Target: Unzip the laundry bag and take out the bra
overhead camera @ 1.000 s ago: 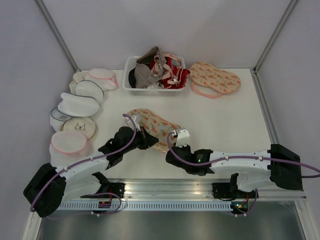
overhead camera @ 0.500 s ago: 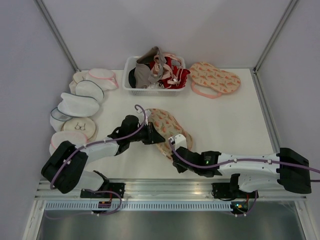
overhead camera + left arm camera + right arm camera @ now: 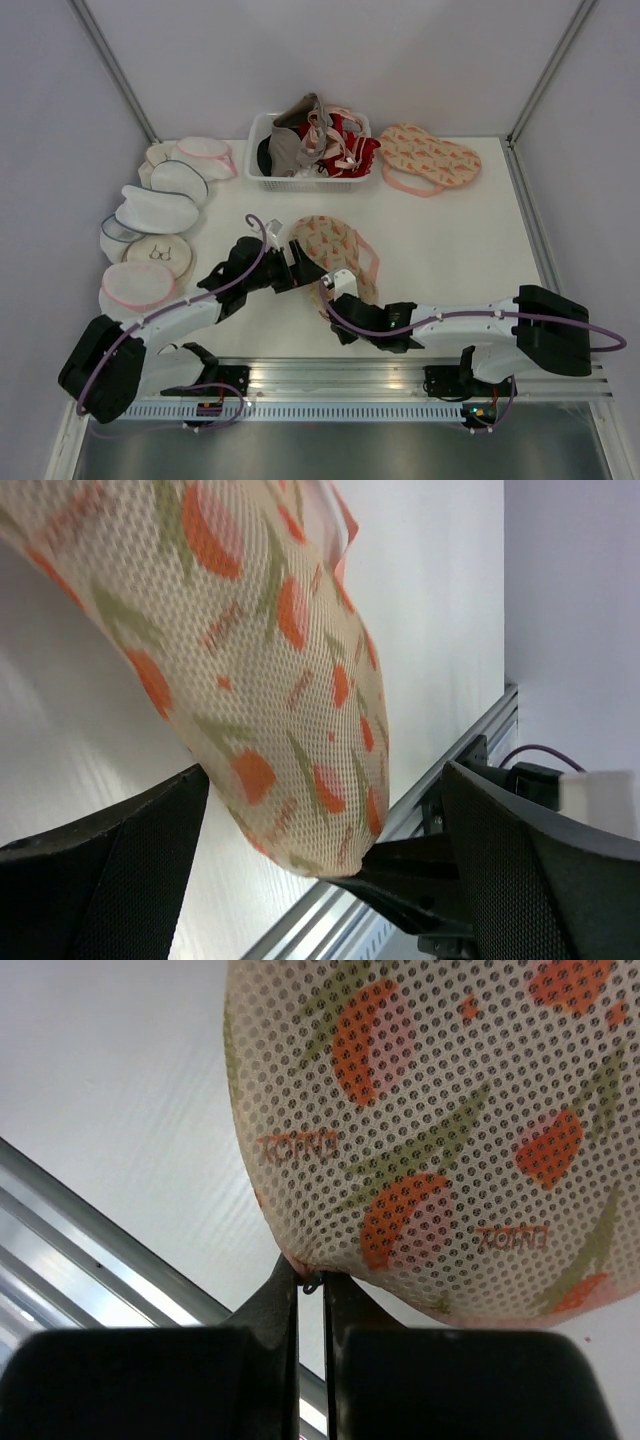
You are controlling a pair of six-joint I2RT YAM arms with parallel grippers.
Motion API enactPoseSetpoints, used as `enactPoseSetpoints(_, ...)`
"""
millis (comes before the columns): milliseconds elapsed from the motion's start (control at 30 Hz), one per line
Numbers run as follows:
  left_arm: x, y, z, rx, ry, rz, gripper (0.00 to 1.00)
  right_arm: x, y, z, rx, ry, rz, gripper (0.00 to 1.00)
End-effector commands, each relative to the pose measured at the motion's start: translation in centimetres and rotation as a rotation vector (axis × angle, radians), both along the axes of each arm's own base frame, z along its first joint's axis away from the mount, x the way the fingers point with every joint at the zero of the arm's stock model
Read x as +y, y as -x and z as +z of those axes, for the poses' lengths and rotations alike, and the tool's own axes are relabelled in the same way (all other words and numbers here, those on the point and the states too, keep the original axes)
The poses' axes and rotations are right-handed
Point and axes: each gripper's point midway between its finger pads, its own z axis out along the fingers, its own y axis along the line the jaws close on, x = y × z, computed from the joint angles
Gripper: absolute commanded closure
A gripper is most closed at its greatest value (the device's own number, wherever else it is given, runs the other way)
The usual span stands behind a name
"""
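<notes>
The laundry bag (image 3: 335, 248), peach mesh printed with watermelon slices, lies mid-table between my two grippers. My left gripper (image 3: 299, 266) stands wide open at its left edge. In the left wrist view the bag (image 3: 260, 670) hangs between the spread fingers (image 3: 130, 860) and neither finger pinches it. My right gripper (image 3: 339, 284) is shut on the bag's near edge. In the right wrist view its fingertips (image 3: 311, 1282) pinch the pink-trimmed rim of the bag (image 3: 430, 1110), with a small dark metal piece between them. The bra is hidden.
A white basket (image 3: 262, 172) of red, pink and grey garments stands at the back centre. A second watermelon pouch (image 3: 430, 158) lies to its right. Several white mesh round pouches (image 3: 155, 215) line the left side. The table's metal front rail (image 3: 330, 375) runs just behind the arm bases.
My left gripper has opened and let go of the bag. The bag has swung to the right and now lies more front to back. The right gripper keeps its pinch.
</notes>
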Motion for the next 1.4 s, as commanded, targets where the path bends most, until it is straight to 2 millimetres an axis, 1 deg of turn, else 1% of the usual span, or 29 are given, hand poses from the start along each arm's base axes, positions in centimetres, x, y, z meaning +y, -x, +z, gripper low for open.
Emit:
enactPoseSetpoints(0,1.6,2.5,-2.3,0.129,-0.021,0.08,0.0,4.0,-1.4,4.9,-0.066,-0.24,0.003,1.0)
enactPoseSetpoints(67,2.2,3.9,-3.3,0.191,0.005,0.111,0.0,5.2,-1.5,6.7,-0.079,-0.346,0.022,1.0)
enactPoseSetpoints(133,2.4,4.7,-3.7,0.218,0.028,0.121,0.0,5.3,-1.8,6.8,-0.077,-0.357,0.02,1.0)
enactPoseSetpoints(167,2.3,5.4,-4.1,0.228,0.041,0.117,0.0,5.4,-2.0,6.5,-0.07,-0.354,0.016,1.0)
enactPoseSetpoints(233,2.0,5.8,-3.4,0.237,0.091,0.123,0.01,5.9,-2.0,6.5,-0.056,-0.368,0.029,1.0)
enactPoseSetpoints(267,1.7,6.2,-3.3,0.242,0.101,0.112,0.01,6.0,-2.1,6.0,-0.047,-0.362,0.028,1.0)
enactPoseSetpoints(367,1.5,6.0,-2.8,0.235,0.119,0.143,0.01,7.0,-1.6,6.0,-0.018,-0.393,0.06,1.0)
enactPoseSetpoints(433,1.4,5.2,-2.2,0.22,0.148,0.18,0.01,7.8,-1.2,6.3,-0.005,-0.414,0.09,1.0)
enactPoseSetpoints(467,1.4,5.0,-2.2,0.217,0.16,0.186,0.02,8.0,-0.8,6.0,0.013,-0.409,0.113,0.99)
enactPoseSetpoints(500,0.6,4.3,-1.3,0.203,0.204,0.187,0.08,8.3,-0.4,5.8,0.032,-0.405,0.133,1.0)
enactPoseSetpoints(533,0.5,4.2,-0.9,0.191,0.219,0.18,0.09,8.3,-0.4,5.8,0.032,-0.403,0.134,1.0)
enactPoseSetpoints(600,-0.2,3.8,-0.8,0.19,0.22,0.164,0.27,8.2,-0.2,5.6,0.038,-0.397,0.139,1.0)
enactPoseSetpoints(633,-0.7,3.7,-0.1,0.17,0.246,0.141,0.37,8.0,-0.2,5.6,0.038,-0.397,0.137,1.0)
enactPoseSetpoints(667,-0.9,3.6,-0.1,0.17,0.248,0.134,0.58,7.9,-0.4,5.8,0.031,-0.396,0.129,0.99)
enactPoseSetpoints(700,-0.9,3.6,-0.7,0.184,0.237,0.135,0.71,7.7,-0.3,5.7,0.031,-0.393,0.128,1.0)
enactPoseSetpoints(733,-1.1,3.6,-0.7,0.184,0.24,0.13,0.91,7.5,-0.4,5.8,0.027,-0.388,0.124,1.0)
enactPoseSetpoints(767,-1.1,3.6,-0.9,0.188,0.236,0.131,0.98,7.3,-0.5,5.8,0.021,-0.383,0.118,1.0)
enactPoseSetpoints(867,-0.9,3.6,-1.3,0.187,0.22,0.138,0.98,6.7,-0.7,5.7,0.016,-0.349,0.098,0.99)
enactPoseSetpoints(900,-0.7,3.4,-1.2,0.172,0.212,0.145,0.98,5.8,-0.9,4.9,0.017,-0.295,0.075,1.0)
enactPoseSetpoints(933,-0.5,3.4,-1.5,0.177,0.196,0.153,0.98,5.7,-1.2,5.2,0.01,-0.276,0.063,0.99)
enactPoseSetpoints(967,-0.4,3.3,-1.4,0.168,0.19,0.155,0.98,5.1,-1.5,4.9,0.008,-0.237,0.039,1.0)
enactPoseSetpoints(1000,-0.2,3.1,-1.4,0.151,0.175,0.161,0.98,3.1,-1.2,3.3,0.039,-0.12,0.018,1.0)
enactPoseSetpoints(1033,-0.1,3.0,-1.0,0.138,0.172,0.165,0.98,2.8,-1.6,3.4,0.035,-0.08,-0.001,1.0)
enactPoseSetpoints(1067,0.0,2.9,-1.1,0.132,0.162,0.168,0.98,2.2,-1.4,2.9,0.05,-0.034,-0.006,1.0)
enactPoseSetpoints(1100,0.2,2.9,-1.2,0.124,0.145,0.166,0.98,0.6,-0.8,1.9,0.081,0.05,-0.011,1.0)
enactPoseSetpoints(1167,0.2,2.7,-1.0,0.112,0.135,0.17,0.98,-0.9,-0.7,1.1,0.088,0.118,-0.037,0.99)
enactPoseSetpoints(1200,0.3,2.6,-1.2,0.107,0.122,0.166,0.98,-2.1,-0.4,0.6,0.103,0.168,-0.046,0.99)
enactPoseSetpoints(1300,0.2,2.6,-1.5,0.113,0.104,0.154,0.98,-4.4,-0.1,-0.1,0.106,0.25,-0.079,1.0)
enactPoseSetpoints(1367,0.1,2.6,-1.8,0.118,0.093,0.148,0.98,-5.2,0.0,-0.4,0.11,0.271,-0.093,1.0)
